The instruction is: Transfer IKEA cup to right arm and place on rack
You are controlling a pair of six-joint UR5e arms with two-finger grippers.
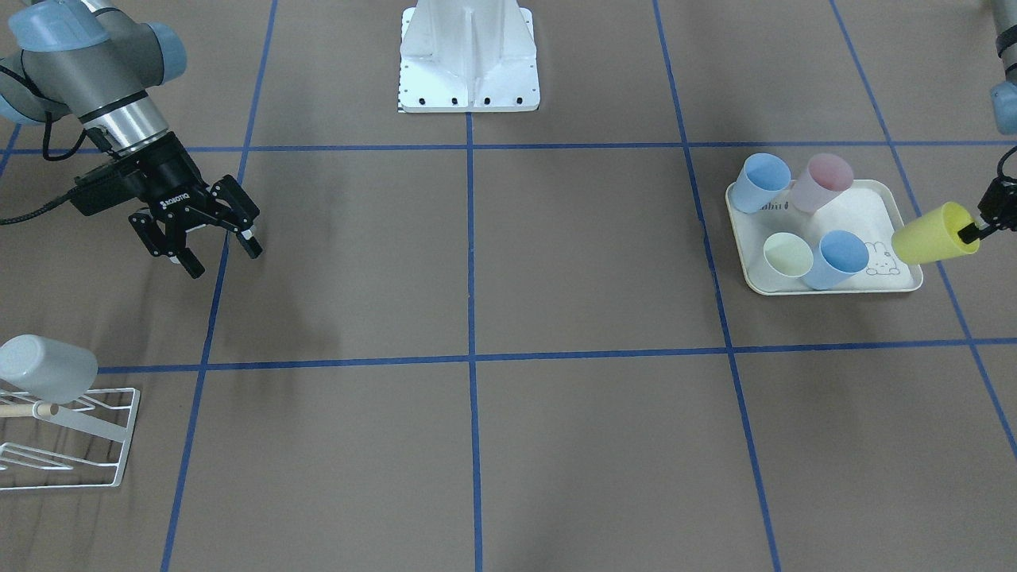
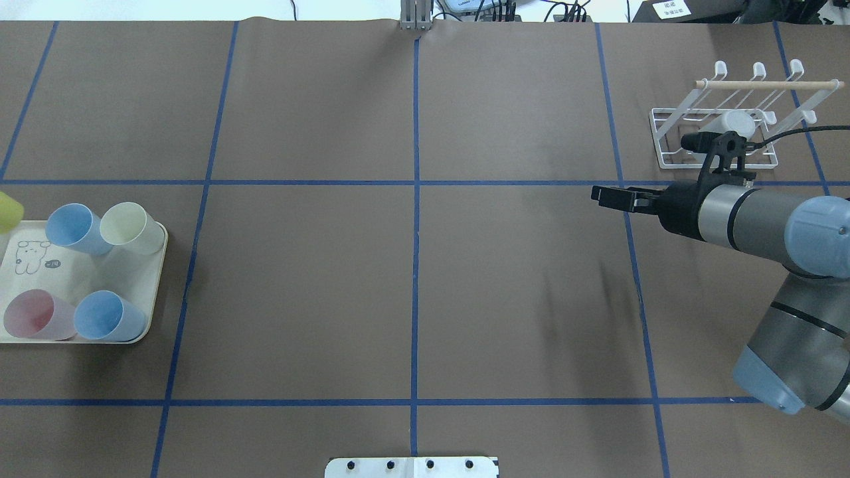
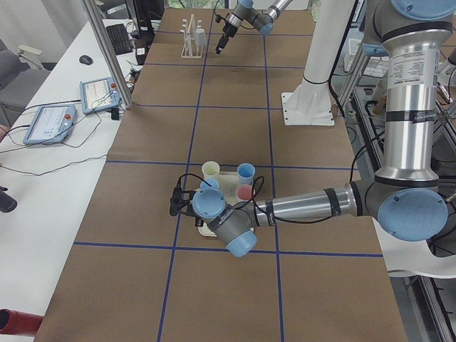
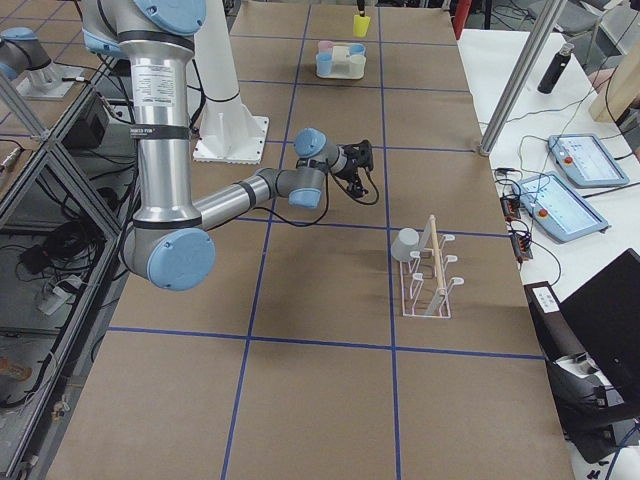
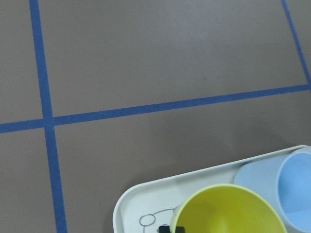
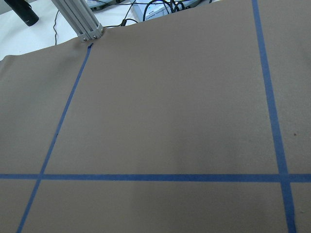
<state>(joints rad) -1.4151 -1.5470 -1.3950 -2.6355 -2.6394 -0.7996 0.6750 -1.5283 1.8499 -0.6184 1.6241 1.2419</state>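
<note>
The left claw [image 1: 971, 233] is clamped on the rim of the yellow cup [image 1: 936, 233]. The cup is tipped on its side, up off the surface, by the edge of the cream tray [image 1: 826, 287] and near the rabbit drawing [image 1: 880, 258]. Four other cups [image 1: 842, 254] are on the tray: two blue, one pink, one pale yellow. The right claw [image 1: 224, 258] is well apart from all this, across the brown surface [image 1: 477, 445]. Its fingers are spread apart and hold nothing. The white rack [image 1: 99, 430] sits near it, with a grey cup [image 1: 48, 368] resting on it.
</note>
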